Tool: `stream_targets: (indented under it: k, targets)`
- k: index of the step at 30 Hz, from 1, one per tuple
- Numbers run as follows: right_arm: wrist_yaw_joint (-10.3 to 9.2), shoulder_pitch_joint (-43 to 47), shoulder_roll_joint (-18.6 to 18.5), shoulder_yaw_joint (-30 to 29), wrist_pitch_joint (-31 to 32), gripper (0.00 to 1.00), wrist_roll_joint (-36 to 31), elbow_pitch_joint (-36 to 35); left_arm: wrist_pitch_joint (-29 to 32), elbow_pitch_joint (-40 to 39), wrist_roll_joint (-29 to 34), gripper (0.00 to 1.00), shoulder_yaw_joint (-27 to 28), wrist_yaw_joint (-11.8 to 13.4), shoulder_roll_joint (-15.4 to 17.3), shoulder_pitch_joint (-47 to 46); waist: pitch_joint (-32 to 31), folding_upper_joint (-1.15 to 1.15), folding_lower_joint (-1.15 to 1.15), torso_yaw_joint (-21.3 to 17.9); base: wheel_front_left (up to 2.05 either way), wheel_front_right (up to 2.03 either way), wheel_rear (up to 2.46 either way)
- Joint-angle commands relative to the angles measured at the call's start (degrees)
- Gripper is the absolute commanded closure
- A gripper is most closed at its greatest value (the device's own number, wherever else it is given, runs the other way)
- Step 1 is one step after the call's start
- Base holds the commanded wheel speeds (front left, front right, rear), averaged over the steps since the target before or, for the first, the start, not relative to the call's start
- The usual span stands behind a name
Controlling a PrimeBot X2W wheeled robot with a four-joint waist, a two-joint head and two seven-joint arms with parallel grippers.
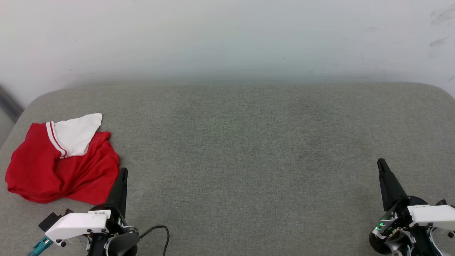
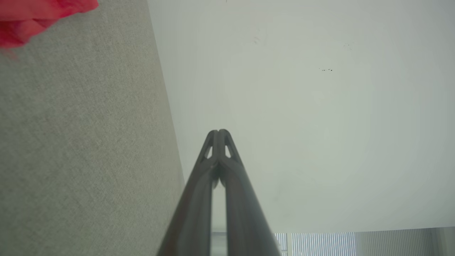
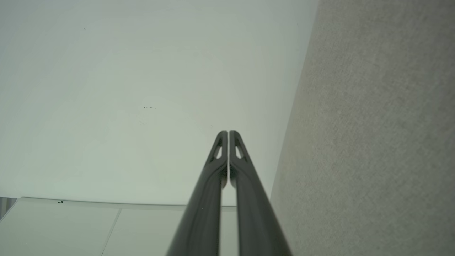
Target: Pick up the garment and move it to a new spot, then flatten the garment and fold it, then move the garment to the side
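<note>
The garment [image 1: 60,163] lies crumpled at the left end of the grey padded surface [image 1: 249,149], red with one white sleeve on top. Its print is hidden. My left gripper [image 1: 123,172] is shut with nothing held, its tip just right of the garment's lower right edge. In the left wrist view a red corner of the garment [image 2: 39,16] shows at the top left, well away from the shut left gripper [image 2: 219,131]. My right gripper [image 1: 381,162] is shut and holds nothing, at the lower right over the bare surface. Its tips [image 3: 228,132] press together in the right wrist view.
A pale wall [image 1: 227,35] rises behind the padded surface. The surface's rounded left edge [image 1: 14,128] runs close to the garment. A black cable [image 1: 160,231] loops beside the left wrist.
</note>
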Motion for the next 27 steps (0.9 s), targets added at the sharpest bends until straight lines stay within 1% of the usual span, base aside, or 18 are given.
stream_targets:
  k: [1,27]
  targets:
    - [-0.02,-0.65,0.17,0.05,-0.01,1.0,0.23,0.04,0.09,-0.02,0.04,1.0,0.08,-0.14,-0.1,-0.38,0.0,0.0,0.0,0.0,0.0,0.0,0.0]
    - [-0.02,-0.65,0.17,0.05,-0.01,1.0,0.23,0.04,0.09,-0.03,0.04,1.0,0.08,-0.15,-0.1,-0.38,0.0,0.0,0.0,0.0,0.0,0.0,0.0]
